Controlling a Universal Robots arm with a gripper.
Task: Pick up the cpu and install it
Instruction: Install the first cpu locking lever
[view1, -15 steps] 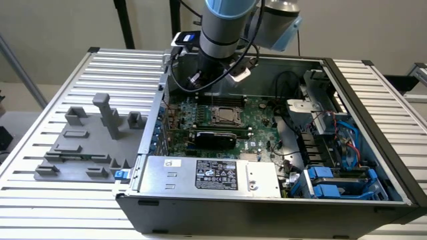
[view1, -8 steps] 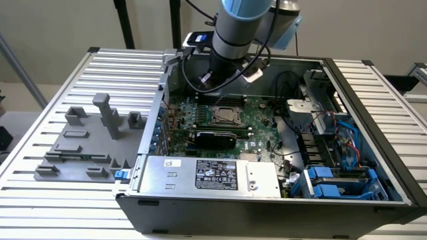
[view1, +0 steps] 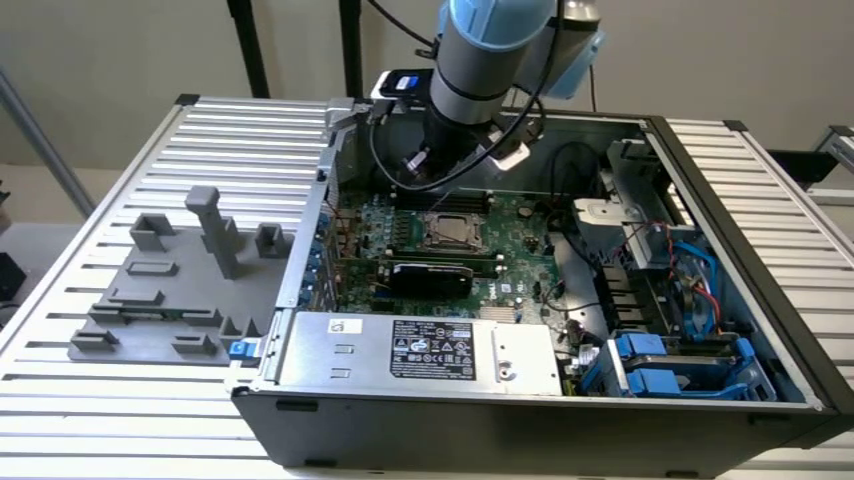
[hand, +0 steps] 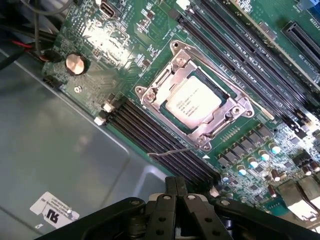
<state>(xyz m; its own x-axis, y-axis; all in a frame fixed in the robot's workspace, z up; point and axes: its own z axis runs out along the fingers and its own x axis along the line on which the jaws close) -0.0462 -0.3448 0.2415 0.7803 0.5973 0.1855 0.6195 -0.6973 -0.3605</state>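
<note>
Gripper (hand: 176, 184) is hovering clenched and empty above the motherboard (hand: 120, 45), fingers pressed together. The cpu (hand: 194, 102) is lying flat in its socket under the metal frame (hand: 159, 80), well apart from the gripper. Seating is looking done; good practice here is holding the closed fingers clear of the thin lever (hand: 172, 151) beside the socket.
</note>
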